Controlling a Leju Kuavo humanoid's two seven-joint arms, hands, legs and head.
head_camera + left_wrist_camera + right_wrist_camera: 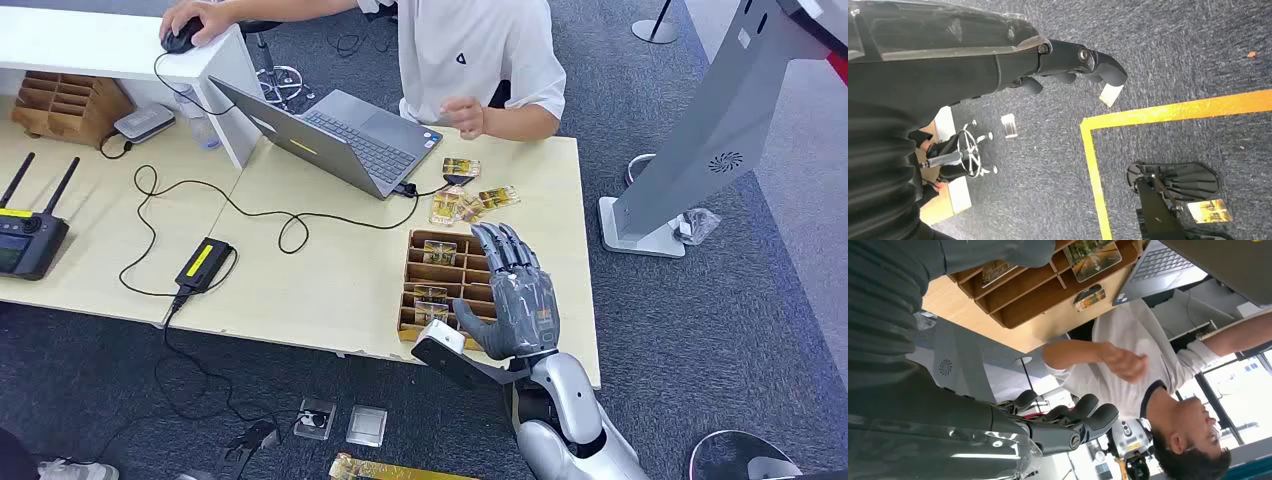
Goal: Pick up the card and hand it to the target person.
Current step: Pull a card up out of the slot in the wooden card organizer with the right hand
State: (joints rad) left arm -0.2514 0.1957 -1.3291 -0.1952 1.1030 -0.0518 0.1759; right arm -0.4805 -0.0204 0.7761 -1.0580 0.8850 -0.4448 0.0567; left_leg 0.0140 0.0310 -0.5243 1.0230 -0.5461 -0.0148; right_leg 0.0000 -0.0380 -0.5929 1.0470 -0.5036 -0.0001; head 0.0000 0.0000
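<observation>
- While the right hand (515, 295) hovers over the near right part of the wooden tray (418, 270) with its fingers spread and nothing in them, the job looks to be at the reach stage: no card is picked yet.
- Cards sit in the tray's slots, one (439, 250) in a far slot and another (430, 305) in a near slot just beside the thumb; more loose cards (470, 195) lie on the table (330, 270) beyond the tray, near the laptop (340, 135).
- Next, I judge, the hand needs to come down on a card in a slot and pinch it by its edge, which looks fiddly between the dividers, then carry it toward the person (470, 60) seated across the table.
- From the right wrist, the person's raised hand (1125, 362) is visible past the loosely parted fingers (1083, 422), with the tray's slots (1018, 287) close by, a nearer look than the head view gives.
- By the left wrist's view, the left hand (1068, 62) hangs over the carpet, fingers extended and only slightly bent and holding nothing; a yellow floor line (1148, 115) and scattered cards (1009, 125) lie below.
</observation>
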